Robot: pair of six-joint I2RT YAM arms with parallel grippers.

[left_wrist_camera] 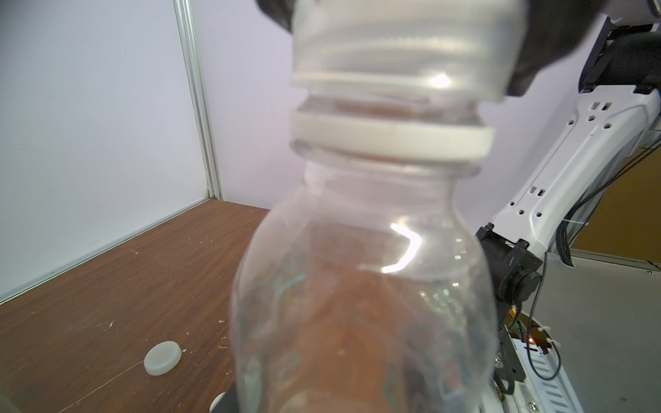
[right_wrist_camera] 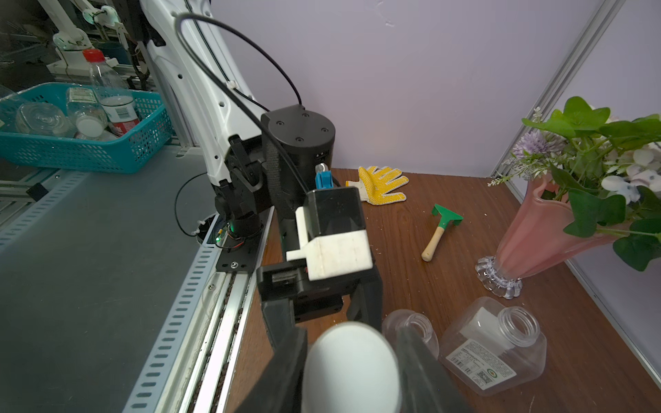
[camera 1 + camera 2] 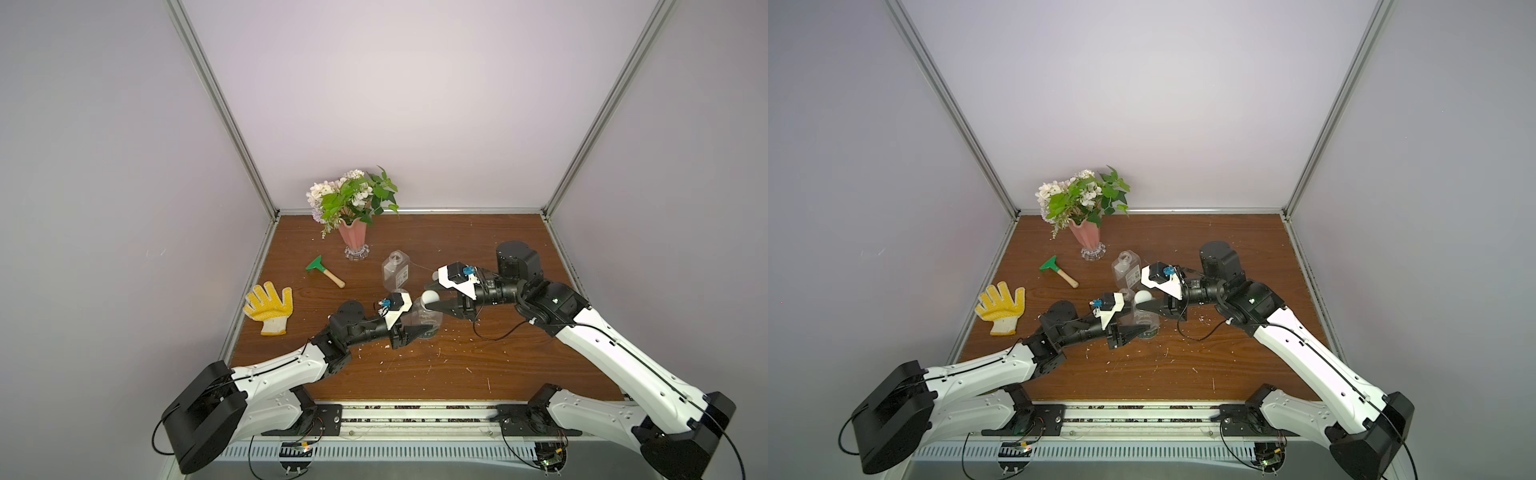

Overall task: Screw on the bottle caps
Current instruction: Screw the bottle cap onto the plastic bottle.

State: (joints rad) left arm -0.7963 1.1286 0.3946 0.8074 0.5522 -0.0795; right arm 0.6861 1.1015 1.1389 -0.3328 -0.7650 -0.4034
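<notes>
Cap-seating in hand, I judge; right claw [image 3: 428, 297] pinches white cap [image 2: 352, 368] between its tips, cap resting atop threaded neck of rounded bottle [image 1: 365, 286]; bottle's long axis upright, straight below right claw; left claw [image 3: 420, 323] clamps bottle body lower down; right arm nearer for twisting.

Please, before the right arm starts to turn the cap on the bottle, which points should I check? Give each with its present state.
1. Left gripper clamps the rounded bottle: ok.
2. White cap sits in the right gripper: ok.
3. Cap over the bottle's neck: ok.
4. Cap fully down: not ok, a gap shows above the neck ring.
5. Cap level on the thread: cannot tell, blurred.
6. Square bottle clear of the right arm: cannot tell, it stands close.
</notes>
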